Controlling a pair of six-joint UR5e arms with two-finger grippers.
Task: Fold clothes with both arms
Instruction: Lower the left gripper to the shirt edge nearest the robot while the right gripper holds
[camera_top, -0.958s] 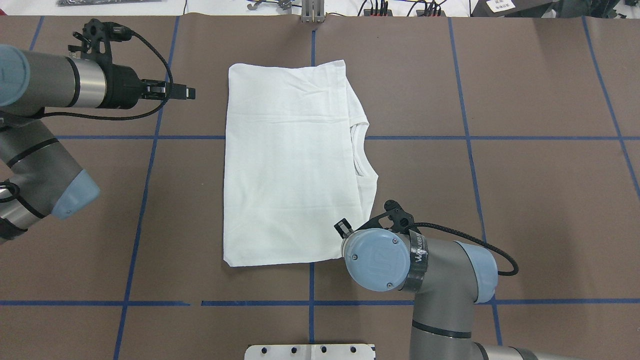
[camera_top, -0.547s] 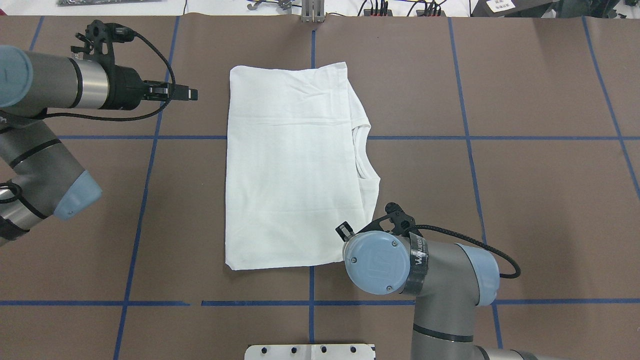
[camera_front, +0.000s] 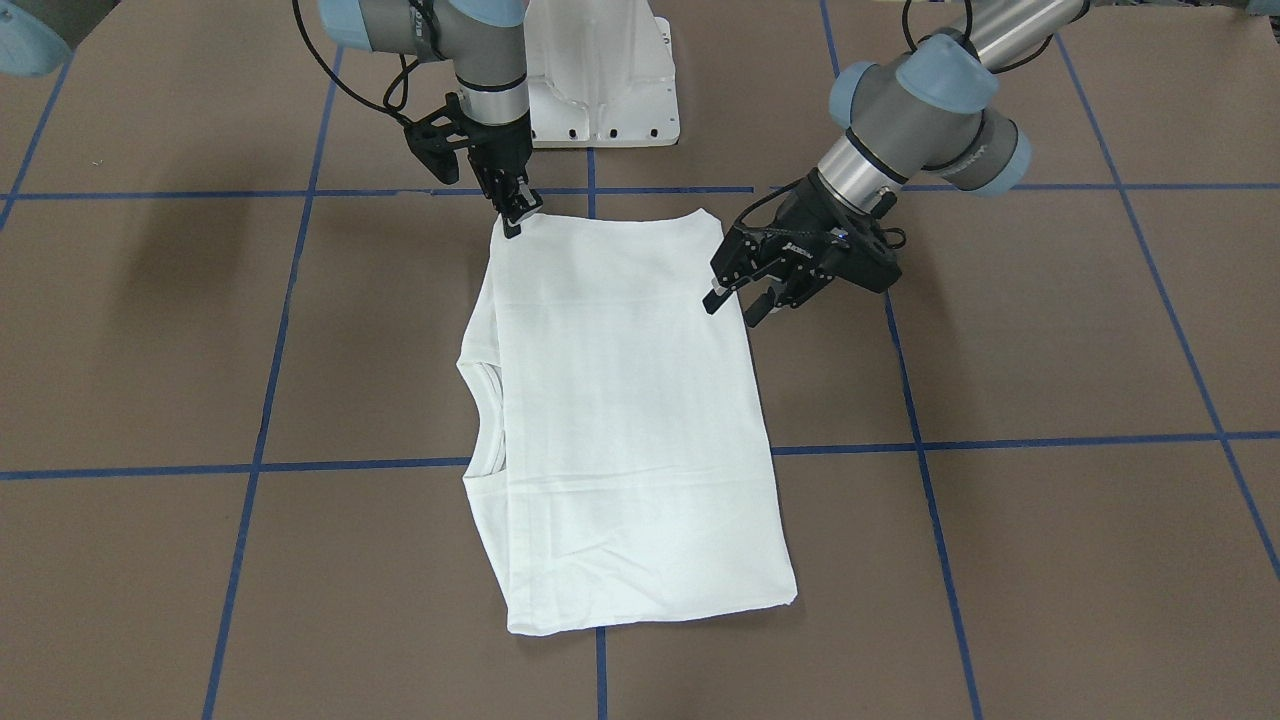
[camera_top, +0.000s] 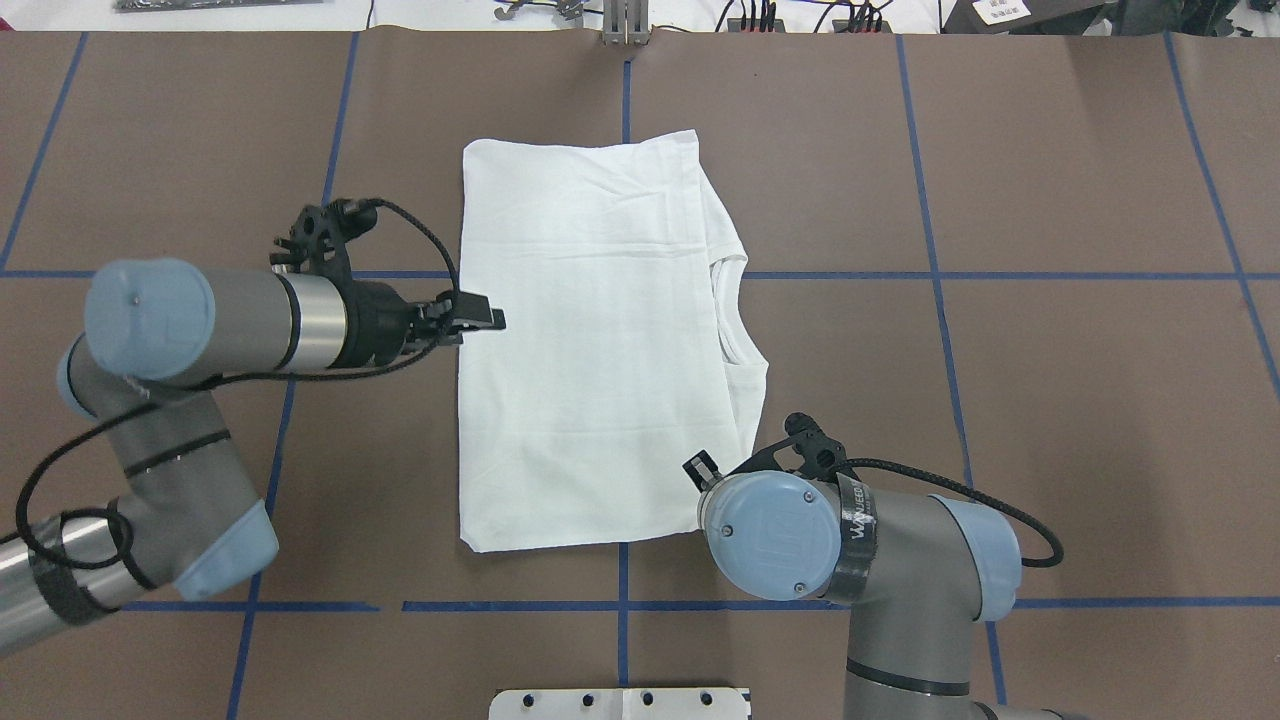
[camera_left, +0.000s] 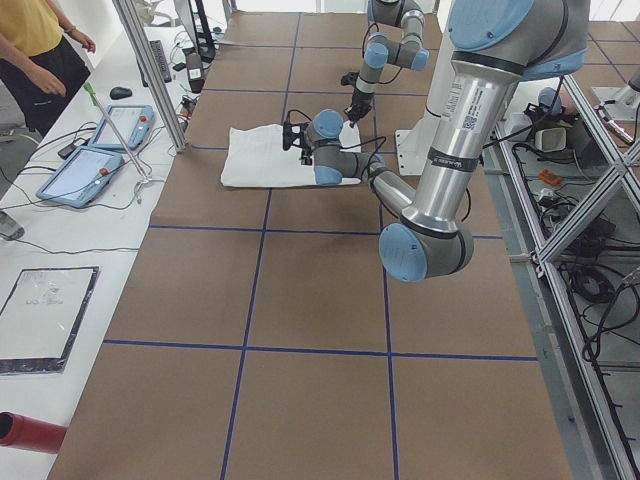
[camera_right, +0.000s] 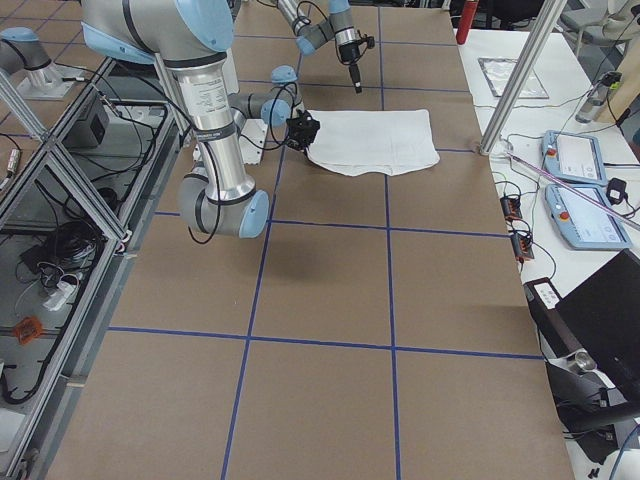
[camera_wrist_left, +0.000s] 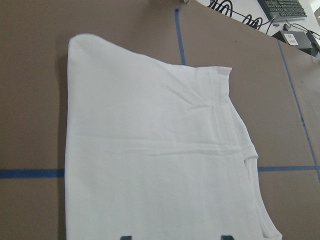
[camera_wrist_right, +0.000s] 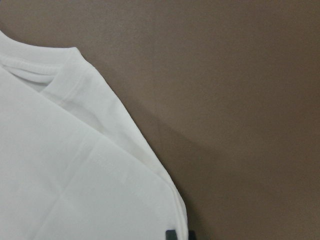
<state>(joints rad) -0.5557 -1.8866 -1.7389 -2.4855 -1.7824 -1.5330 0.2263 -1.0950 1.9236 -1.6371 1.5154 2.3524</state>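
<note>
The white shirt (camera_top: 590, 340) lies folded into a tall rectangle at the table's middle, collar along its right side. My left gripper (camera_top: 490, 318) hovers open over the shirt's left edge; seen from the front, the left gripper (camera_front: 733, 305) has its fingers spread with nothing between them. In its wrist view the shirt (camera_wrist_left: 150, 150) fills the middle of the picture. My right gripper (camera_front: 515, 220) is shut on the shirt's near right corner. From overhead it is hidden under the right wrist (camera_top: 770, 535). In the right wrist view the corner (camera_wrist_right: 150, 200) runs to the closed fingertips (camera_wrist_right: 171, 235).
Blue tape lines (camera_top: 940, 275) grid the brown table cover. The white pedestal base (camera_top: 620, 703) sits at the near edge. Cables and plugs (camera_top: 760, 15) line the far edge. A person (camera_left: 40, 60) stands by a side table with tablets (camera_left: 95, 150).
My left arm swung from the far left in to the shirt's left edge, nearer the robot. The right arm shifted slightly right and nearer, and the shirt slid a little with it.
</note>
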